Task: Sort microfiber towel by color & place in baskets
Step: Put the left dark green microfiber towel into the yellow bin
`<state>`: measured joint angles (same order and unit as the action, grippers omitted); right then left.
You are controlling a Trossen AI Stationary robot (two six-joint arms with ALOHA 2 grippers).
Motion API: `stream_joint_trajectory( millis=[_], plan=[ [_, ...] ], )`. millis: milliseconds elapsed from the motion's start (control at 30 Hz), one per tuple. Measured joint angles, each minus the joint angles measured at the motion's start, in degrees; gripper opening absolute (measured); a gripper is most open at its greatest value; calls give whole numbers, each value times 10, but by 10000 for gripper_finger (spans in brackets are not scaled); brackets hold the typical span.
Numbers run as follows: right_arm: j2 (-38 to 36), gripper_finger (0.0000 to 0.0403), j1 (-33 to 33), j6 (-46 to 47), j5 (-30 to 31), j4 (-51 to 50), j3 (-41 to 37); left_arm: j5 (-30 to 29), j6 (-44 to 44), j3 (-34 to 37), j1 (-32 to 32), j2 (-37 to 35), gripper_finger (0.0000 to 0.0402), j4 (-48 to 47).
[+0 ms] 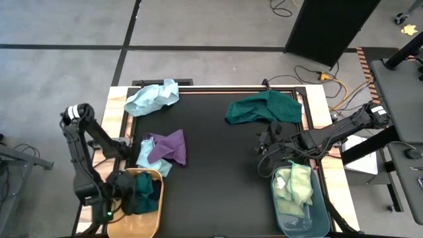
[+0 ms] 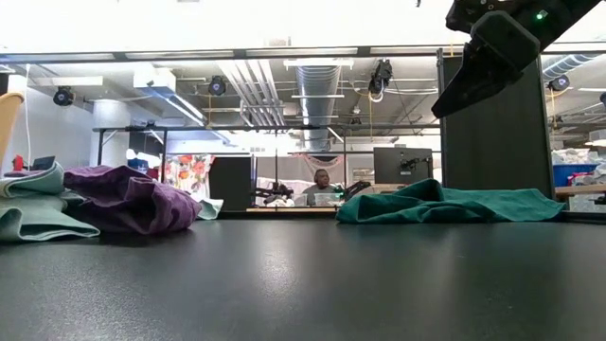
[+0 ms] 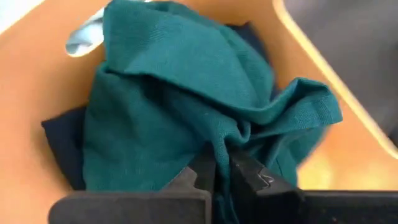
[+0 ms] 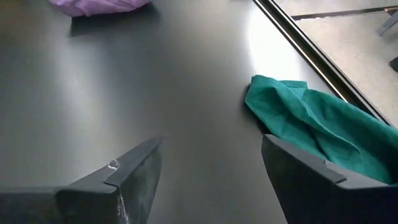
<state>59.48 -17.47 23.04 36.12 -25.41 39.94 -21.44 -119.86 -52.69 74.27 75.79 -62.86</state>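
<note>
From above, we see a black table (image 1: pixel 218 185). The left gripper (image 1: pixel 135 194) sits inside the orange basket (image 1: pixel 151 221) at the near left corner, on a dark green towel (image 1: pixel 147 188). The grey-blue basket (image 1: pixel 316 215) at the near right corner holds pale yellow-green towels (image 1: pixel 295 185). The right gripper (image 1: pixel 266 146) hovers over the table between that basket and a second green towel (image 1: pixel 264 108) lying at the far right. A purple towel (image 1: pixel 169 145) lies on a light blue one (image 1: pixel 145 155) just beyond the orange basket, and another light blue towel (image 1: pixel 153 98) lies at the far left corner.

At table level, we see the purple towel (image 2: pixel 128 201) at left, the green towel (image 2: pixel 450 204) at right, and the right gripper (image 2: pixel 492 57) raised above it. A person (image 2: pixel 322 188) sits far behind.

The left wrist view shows the fingers (image 3: pixel 249 171) pressed together, pinching a fold of the green towel (image 3: pixel 180 99), which lies over a navy towel (image 3: pixel 65 146) in the orange basket (image 3: pixel 37 74).

The right wrist view shows the fingers (image 4: pixel 134 171) spread wide, holding nothing, with the green towel (image 4: pixel 317 118) just beside one of them.
</note>
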Motion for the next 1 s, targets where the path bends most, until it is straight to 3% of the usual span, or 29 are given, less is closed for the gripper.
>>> stream_joint_trajectory(
  millis=[133, 233, 633, 1000],
  plan=[
    [0, 272, 0, -1, 0, 1, 0, 58, 56, 7, -39, 16, 0, 3],
    [0, 271, 0, -1, 0, 2, 0, 65, 90, 7, -60, 32, 2, 5],
    [0, 249, 0, -1, -1, 2, 0, 121, 95, 7, -75, 80, 29, 25],
    [0, 268, 0, -1, -1, 3, 0, 131, 102, 7, -75, 75, 4, 35]
  ],
)
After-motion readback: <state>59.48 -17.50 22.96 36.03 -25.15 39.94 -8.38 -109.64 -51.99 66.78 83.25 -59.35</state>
